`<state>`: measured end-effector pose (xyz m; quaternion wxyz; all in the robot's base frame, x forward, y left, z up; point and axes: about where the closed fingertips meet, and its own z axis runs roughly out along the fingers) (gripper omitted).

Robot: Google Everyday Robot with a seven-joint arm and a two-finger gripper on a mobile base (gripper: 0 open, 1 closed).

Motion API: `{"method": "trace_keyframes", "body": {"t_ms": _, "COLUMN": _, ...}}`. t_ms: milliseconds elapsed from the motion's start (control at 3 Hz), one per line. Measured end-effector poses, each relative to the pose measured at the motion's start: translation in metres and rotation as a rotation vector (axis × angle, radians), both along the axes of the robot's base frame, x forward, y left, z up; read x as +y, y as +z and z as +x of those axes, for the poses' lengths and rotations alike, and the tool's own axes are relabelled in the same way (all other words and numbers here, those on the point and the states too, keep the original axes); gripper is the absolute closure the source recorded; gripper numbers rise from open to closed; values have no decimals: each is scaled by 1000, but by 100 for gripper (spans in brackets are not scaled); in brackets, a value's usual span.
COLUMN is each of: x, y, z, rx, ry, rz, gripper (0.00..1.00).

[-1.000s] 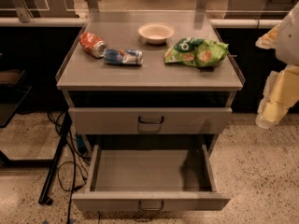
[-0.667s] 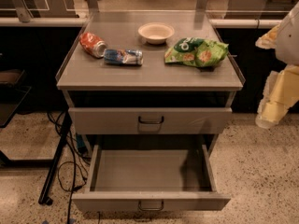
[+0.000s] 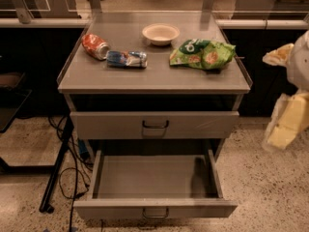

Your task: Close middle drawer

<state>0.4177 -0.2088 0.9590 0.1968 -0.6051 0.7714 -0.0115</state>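
Observation:
The middle drawer [image 3: 154, 178] is pulled far out of the grey cabinet, low in the camera view. It is a wide shallow grey box with nothing in it, and its short front panel [image 3: 155, 209] carries a small loop handle [image 3: 155, 213]. Above it, the taller-fronted drawer [image 3: 154, 124] with a darker loop handle stands slightly out. My gripper [image 3: 286, 125] shows as a pale yellow-white shape at the right edge, higher than the cabinet top and well clear of the cabinet, touching nothing.
On the cabinet top [image 3: 154, 76] lie a crushed red can [image 3: 95, 46], a blue-white can [image 3: 127, 59], a white bowl [image 3: 161, 34] and a green chip bag [image 3: 203, 54]. Cables and a black stand leg [image 3: 55, 178] are on the floor at left.

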Motion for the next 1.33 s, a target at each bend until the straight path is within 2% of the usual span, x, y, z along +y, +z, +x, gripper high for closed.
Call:
{"method": "trace_keyframes", "body": {"t_ms": 333, "x": 11, "y": -35, "z": -25, "rx": -20, "ry": 41, "rz": 102, "gripper": 3}}
{"method": "trace_keyframes", "body": {"t_ms": 1000, "x": 38, "y": -93, "z": -48, "rx": -3, "ry": 91, "rz": 162, "gripper": 49}}
{"method": "trace_keyframes", "body": {"t_ms": 1333, "x": 56, "y": -131, "z": -52, "rx": 33, "ry": 120, "rz": 184, "gripper": 80}}
